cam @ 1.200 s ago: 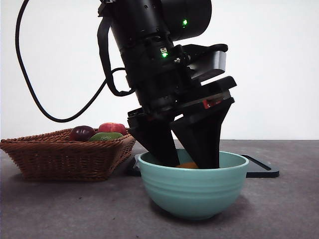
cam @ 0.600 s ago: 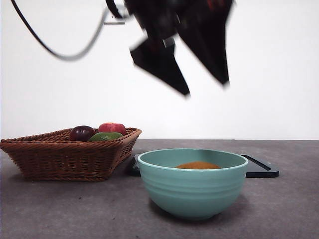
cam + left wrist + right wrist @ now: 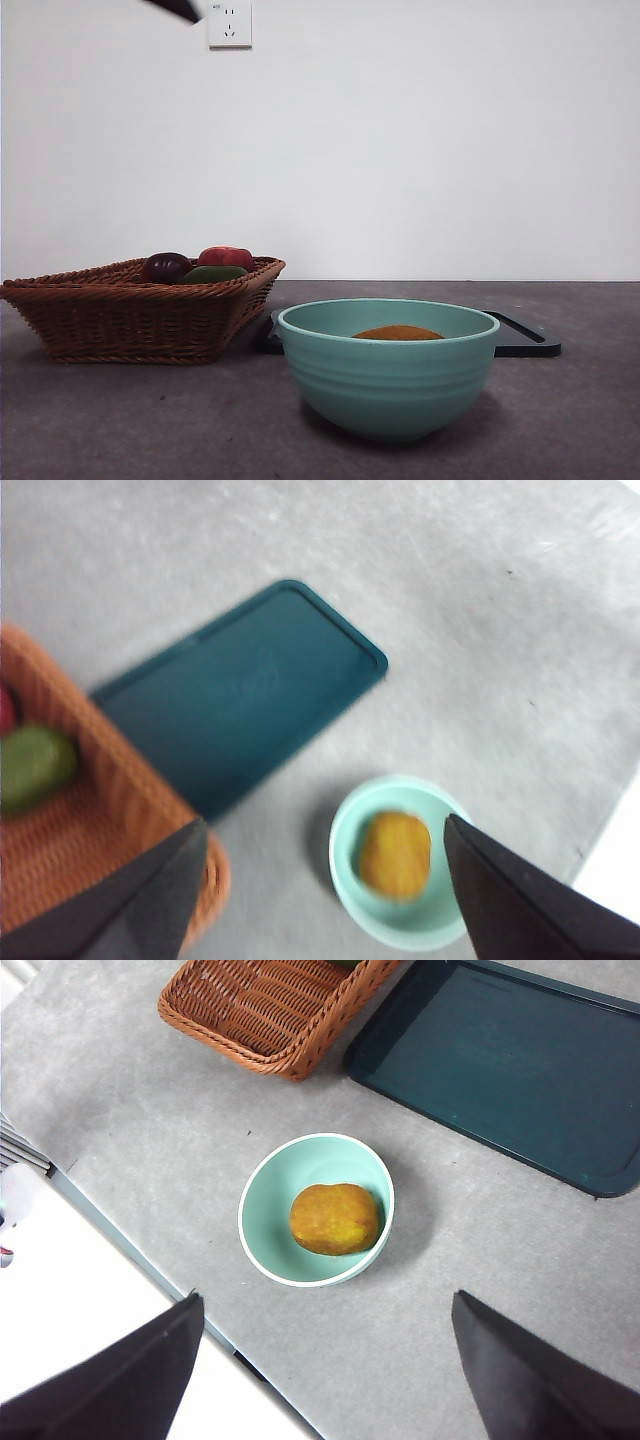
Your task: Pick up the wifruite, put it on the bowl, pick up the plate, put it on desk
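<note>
Front view: your flat dark grey-brown matte bench [image 3: 120, 420] fills the lower frame, no arm over it; only a black tip shows at the top left corner.

Next in size, the flat dark teal rectangular tray [image 3: 500, 1070], which reads as the task's plate. It lies flat on the bench just behind the bowl, one short end near the brown woven wicker basket [image 3: 130, 310]. Basket holds a red fruit, a dark purple one and a green one; leave those.

Deep round teal-green ceramic bowl [image 3: 388, 370] stands upright on the bench in front of the tray, apart from the basket.

Smallest: the oval golden-brown wifruite [image 3: 334, 1219] lies inside the bowl, on its bottom. By my reading the first half of the task is done.

Claws: left claw [image 3: 325, 865] hangs high above the bench, jaws spread wide, empty. Right claw [image 3: 325, 1335] likewise high, jaws wide apart, empty.

For the plate pick: seen from the left wrist, the tray lies beyond the bowl with a long side toward the bowl, its long axis slanting toward the basket. Neither arm is clearly nearer. You will likely want a jaw over one long rim, clear of the basket.
</note>
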Action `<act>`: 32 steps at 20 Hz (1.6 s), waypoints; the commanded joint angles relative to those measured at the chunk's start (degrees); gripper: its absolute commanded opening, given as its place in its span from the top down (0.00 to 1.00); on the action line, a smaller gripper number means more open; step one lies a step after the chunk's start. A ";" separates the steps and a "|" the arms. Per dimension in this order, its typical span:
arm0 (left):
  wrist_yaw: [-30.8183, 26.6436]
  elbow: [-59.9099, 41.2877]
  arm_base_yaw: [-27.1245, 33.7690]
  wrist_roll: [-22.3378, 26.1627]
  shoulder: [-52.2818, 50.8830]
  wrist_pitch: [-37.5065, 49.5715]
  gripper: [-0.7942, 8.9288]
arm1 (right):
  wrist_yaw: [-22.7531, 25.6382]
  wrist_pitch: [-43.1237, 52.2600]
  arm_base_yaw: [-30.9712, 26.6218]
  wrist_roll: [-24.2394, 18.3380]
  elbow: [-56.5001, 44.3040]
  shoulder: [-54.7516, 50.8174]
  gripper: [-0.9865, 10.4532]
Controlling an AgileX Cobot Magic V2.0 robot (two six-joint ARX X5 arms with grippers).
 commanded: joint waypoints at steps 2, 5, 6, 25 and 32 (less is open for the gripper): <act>5.20 -8.57 1.22 -0.09 -4.90 -0.31 0.53 | 0.26 0.55 0.26 -0.28 1.03 0.31 0.57; 13.05 -15.98 1.14 0.39 -9.20 -0.98 0.53 | 0.26 0.57 0.26 -0.28 1.03 0.33 0.57; 14.97 -17.35 1.03 0.85 -9.84 -1.81 0.53 | 0.26 0.55 0.26 -0.28 1.03 0.33 0.57; 16.61 -18.80 0.90 1.99 -10.27 -4.70 0.53 | 0.24 1.68 0.33 3.28 -1.70 2.21 0.57; 16.61 -18.80 0.90 2.01 -10.27 -4.66 0.53 | -0.15 18.29 1.64 9.53 -14.75 7.30 0.57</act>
